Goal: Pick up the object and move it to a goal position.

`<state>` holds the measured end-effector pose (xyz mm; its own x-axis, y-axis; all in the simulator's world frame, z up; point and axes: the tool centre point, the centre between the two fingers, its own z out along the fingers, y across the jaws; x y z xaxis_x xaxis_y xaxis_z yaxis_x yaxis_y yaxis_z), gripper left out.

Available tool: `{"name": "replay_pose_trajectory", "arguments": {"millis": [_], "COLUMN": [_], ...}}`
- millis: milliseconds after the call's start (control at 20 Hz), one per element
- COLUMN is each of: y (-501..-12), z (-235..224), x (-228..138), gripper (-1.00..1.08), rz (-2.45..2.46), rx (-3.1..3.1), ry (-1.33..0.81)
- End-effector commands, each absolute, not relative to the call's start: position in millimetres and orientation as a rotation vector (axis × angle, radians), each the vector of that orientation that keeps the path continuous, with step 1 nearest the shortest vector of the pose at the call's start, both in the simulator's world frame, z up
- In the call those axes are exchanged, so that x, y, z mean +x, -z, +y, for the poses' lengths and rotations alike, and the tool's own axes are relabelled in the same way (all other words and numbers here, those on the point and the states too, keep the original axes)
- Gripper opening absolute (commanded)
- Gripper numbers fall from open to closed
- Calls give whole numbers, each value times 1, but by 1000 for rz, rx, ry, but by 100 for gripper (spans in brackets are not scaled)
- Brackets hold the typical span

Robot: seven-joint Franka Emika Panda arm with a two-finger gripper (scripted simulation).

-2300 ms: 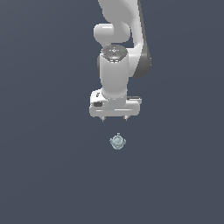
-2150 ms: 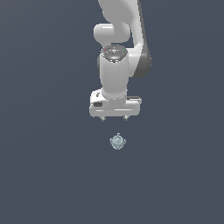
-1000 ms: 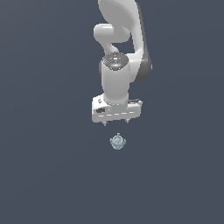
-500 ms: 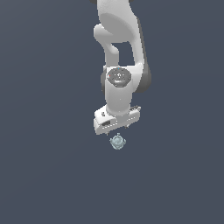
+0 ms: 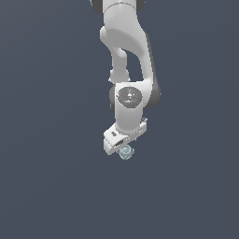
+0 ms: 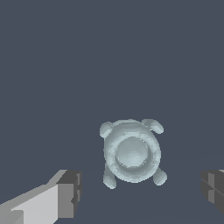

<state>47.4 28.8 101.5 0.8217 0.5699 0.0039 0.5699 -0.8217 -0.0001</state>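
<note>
The object (image 5: 125, 152) is a tiny pale blue-grey, glassy roundish item with small knobs on its sides, lying on the dark grey surface. In the exterior view the white gripper (image 5: 122, 145) hangs right over it and covers its upper part. In the wrist view the object (image 6: 131, 152) lies between the two fingers, closer to neither by much. One fingertip (image 6: 69, 194) and the other fingertip (image 6: 212, 189) stand wide apart and touch nothing. The gripper is open and empty.
The white arm (image 5: 127, 51) rises from the gripper to the top edge of the exterior view. The flat dark grey surface (image 5: 51, 177) fills the rest of both views.
The gripper has come down from well above the object to right over it, and its hand has turned. The object has not moved.
</note>
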Motion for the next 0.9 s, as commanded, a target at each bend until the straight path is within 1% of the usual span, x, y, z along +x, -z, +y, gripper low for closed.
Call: {"name": "replay_pose_trajectory", "arguments": {"millis": [0, 550, 850], "y": [-96, -87, -58], "z": [30, 30, 31], "x": [50, 51, 50], "gripper": [100, 100, 100], "rz": [-994, -1045, -1050], "rx": [-2980, -2962, -2961], "ry": [3, 0, 0]}}
